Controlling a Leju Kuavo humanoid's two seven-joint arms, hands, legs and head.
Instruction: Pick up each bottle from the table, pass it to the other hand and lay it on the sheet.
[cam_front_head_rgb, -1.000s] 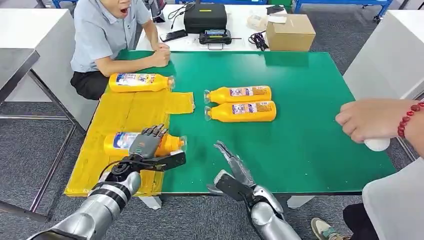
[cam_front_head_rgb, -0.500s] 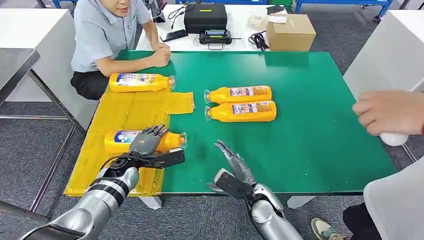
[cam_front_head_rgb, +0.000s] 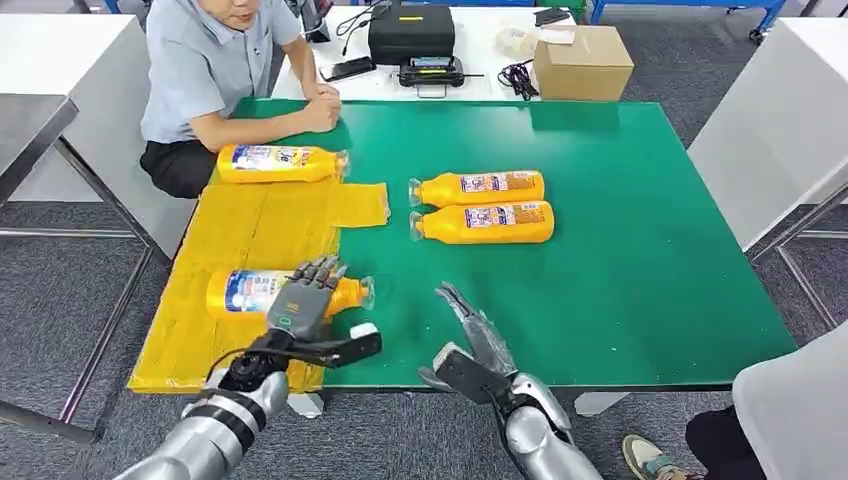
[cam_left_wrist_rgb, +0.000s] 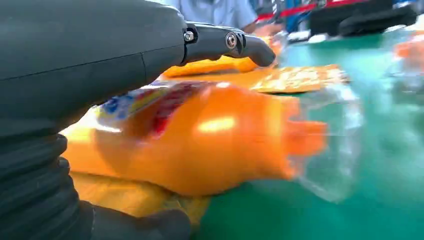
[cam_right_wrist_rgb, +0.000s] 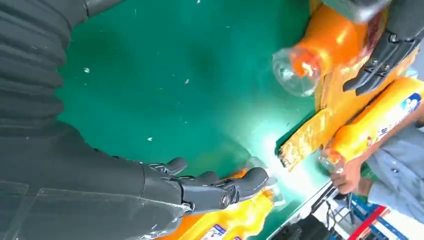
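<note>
Left robot hand (cam_front_head_rgb: 305, 300) lies over the near bottle (cam_front_head_rgb: 250, 291), lower left of the head view, fingers draped across its orange shoulder, thumb stuck out sideways toward the green. Whether the fingers grip or merely rest, I cannot tell. The bottle lies on its side on the yellow sheet (cam_front_head_rgb: 250, 225), clear cap over the sheet's edge. Right robot hand (cam_front_head_rgb: 470, 325), lower centre, is spread and holds nothing.

Risks, as judgement:
- A round bottle on its side may roll when the fingers lift off; a dragging fingertip could pull it toward the tabletop's near edge.
- The sheet looks thin and loose, so it may shift or wrinkle if snagged.
- The cap overhanging the sheet's edge leaves little margin.

A second bottle (cam_front_head_rgb: 280, 163) lies at the sheet's upper end. Two more bottles (cam_front_head_rgb: 480, 205) lie side by side, touching, on the bare green tabletop (cam_front_head_rgb: 620, 260), centre frame, not yet handled.

Room: grey carpet; a seated person (cam_front_head_rgb: 215, 70) at upper left, forearms on the tabletop; a white bench behind with a black case (cam_front_head_rgb: 410, 35) and a cardboard box (cam_front_head_rgb: 583, 65).
</note>
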